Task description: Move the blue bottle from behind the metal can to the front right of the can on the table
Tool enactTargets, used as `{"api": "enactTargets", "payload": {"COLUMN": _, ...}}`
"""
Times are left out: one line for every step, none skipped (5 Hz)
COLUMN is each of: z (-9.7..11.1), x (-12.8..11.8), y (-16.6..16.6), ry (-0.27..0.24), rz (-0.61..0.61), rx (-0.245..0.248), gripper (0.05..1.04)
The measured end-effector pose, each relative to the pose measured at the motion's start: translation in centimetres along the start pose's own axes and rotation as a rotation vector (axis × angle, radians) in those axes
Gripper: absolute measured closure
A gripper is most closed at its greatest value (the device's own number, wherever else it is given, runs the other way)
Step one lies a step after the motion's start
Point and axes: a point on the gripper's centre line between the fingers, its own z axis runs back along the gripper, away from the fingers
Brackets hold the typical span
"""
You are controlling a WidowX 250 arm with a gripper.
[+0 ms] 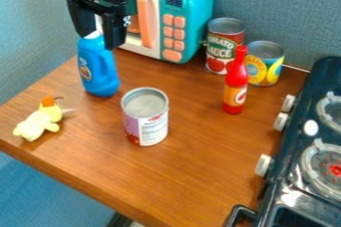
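- Standing on the wooden table (186, 176), a blue bottle (98, 71) with a white top (97, 33) is seen at the left rear, below the black gripper (98, 41).
- The bottle's white top is flanked by the gripper's fingers (116, 31), which are spread apart; whether the bottle is touched by them cannot be told.
- A can (152, 130) with a grey lid and a white and purple label is set upright near the bottle, toward the middle of the table.
- A small yellow stuffed toy (37, 125) with an orange piece on its head is laid near the table's left edge.
- The rear of the table is occupied by a teal and white toy microwave (192, 9), fitted with a peach handle (145, 21) and peach buttons (168, 33).
- To the right of the microwave, a red can (222, 56) and a yellow and blue can (266, 70) are placed upright; in front of them, a slim red bottle (235, 81) with an orange label is stood.
- The right side is taken up by a dark toy stove (283, 194), lined with white knobs (263, 165); a blue-grey partition (279, 12) is seen behind the table.
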Motion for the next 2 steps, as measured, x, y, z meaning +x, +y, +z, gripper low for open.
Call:
{"api": "enactTargets", "payload": {"z": -1.18, "x": -0.17, "y": -0.16, "ry": 0.037, "rz": -0.004, "rx": -0.014, "gripper": 0.083}}
{"api": "enactTargets", "payload": {"z": -0.42, "x": 0.66, "y": 0.75, "ry": 0.016, "rz": -0.024, "rx": -0.014, "gripper": 0.083}}
